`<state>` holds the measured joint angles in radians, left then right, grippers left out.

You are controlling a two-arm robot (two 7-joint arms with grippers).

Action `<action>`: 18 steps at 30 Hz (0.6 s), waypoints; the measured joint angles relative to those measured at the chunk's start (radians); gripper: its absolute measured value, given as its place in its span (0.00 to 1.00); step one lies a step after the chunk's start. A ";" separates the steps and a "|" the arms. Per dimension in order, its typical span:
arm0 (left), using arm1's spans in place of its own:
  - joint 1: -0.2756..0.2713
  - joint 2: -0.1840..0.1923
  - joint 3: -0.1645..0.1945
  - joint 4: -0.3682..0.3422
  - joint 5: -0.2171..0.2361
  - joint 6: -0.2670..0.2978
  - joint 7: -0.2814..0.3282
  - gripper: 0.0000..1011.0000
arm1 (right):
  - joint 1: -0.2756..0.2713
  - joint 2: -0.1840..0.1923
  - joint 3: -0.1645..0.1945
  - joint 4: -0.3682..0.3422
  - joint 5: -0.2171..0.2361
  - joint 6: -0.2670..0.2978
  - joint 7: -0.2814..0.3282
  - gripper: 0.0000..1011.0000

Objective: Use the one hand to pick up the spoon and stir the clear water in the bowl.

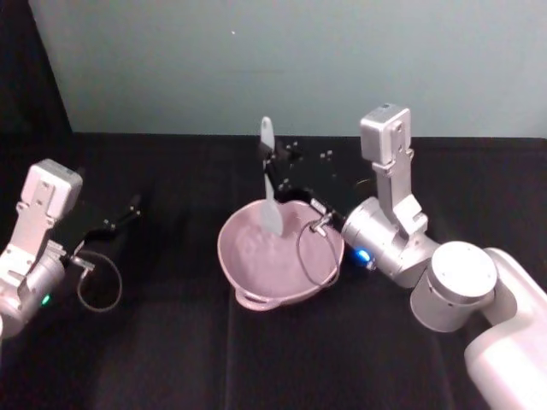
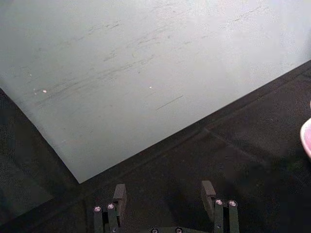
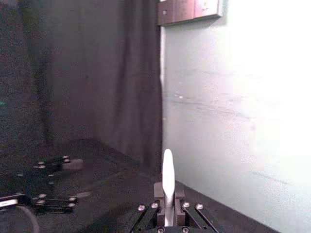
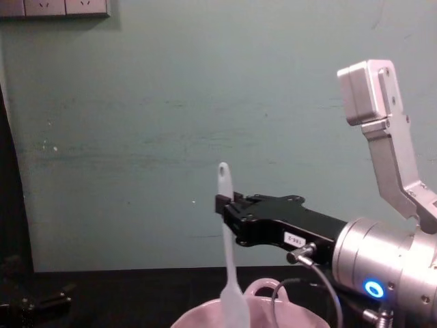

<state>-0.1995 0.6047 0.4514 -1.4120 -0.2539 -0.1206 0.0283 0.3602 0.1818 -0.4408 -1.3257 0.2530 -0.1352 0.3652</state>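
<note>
A pale teal painted wall [image 4: 136, 102] rises behind a table [image 1: 171, 342] draped in matte black cloth. Over it the black boxy right gripper [image 4: 227, 205], on its silver cylindrical wrist, is clamped on a long, slim, translucent white spoon [image 4: 229, 273]. The spoon stands almost upright, its holed handle tip above the fingers and its flat rounded blade down inside the wide, smooth pale pink bowl [image 1: 231, 256] at mid-table. The left gripper [image 2: 165, 194] rests at the table's left, well apart, its 2 fingers spread.
</note>
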 joint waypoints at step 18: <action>0.000 0.000 0.000 0.000 0.000 0.000 0.000 1.00 | -0.104 0.129 0.033 -0.182 0.080 0.097 0.118 0.12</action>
<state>-0.1995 0.6047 0.4514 -1.4120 -0.2539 -0.1205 0.0283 0.2558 0.3104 -0.4076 -1.5081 0.3327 -0.0386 0.4830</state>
